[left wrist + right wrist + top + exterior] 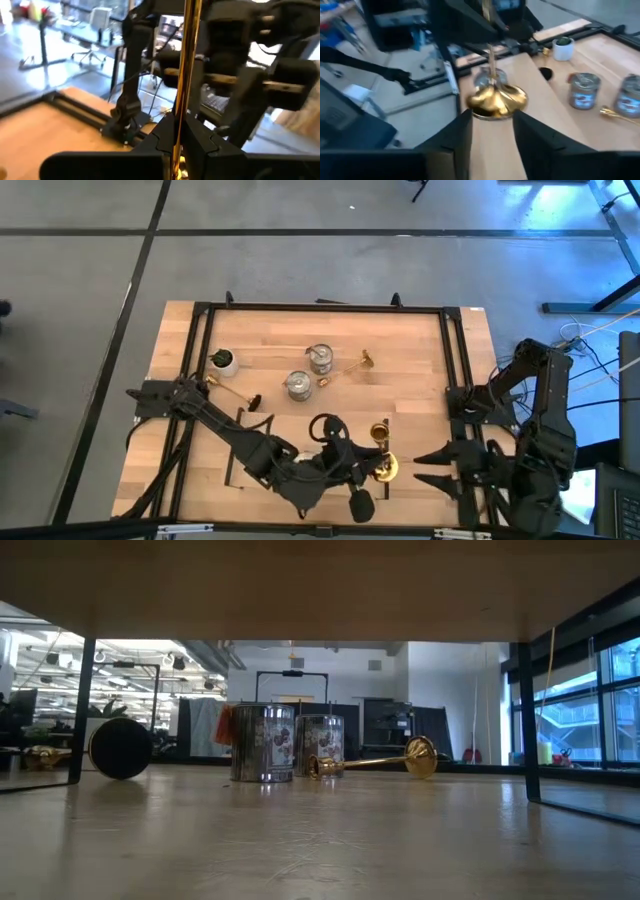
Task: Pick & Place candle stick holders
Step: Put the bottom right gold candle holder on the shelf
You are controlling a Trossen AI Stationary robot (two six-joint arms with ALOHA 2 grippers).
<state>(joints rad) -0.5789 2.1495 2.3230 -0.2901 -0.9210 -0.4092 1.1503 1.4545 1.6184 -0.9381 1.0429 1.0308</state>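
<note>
Seen from above, the left tool [372, 470] is clamped shut on the slim stem of a shiny gold brass candle stick holder [383, 465], held upright at the near edge of the wooden bench [420, 370]. The right tool [432, 465] waits just beside it, fingers partly apart and empty. Polished brass looks rigid, slippery and base-heavy, so gripping low on the stem seems wisest.
</note>
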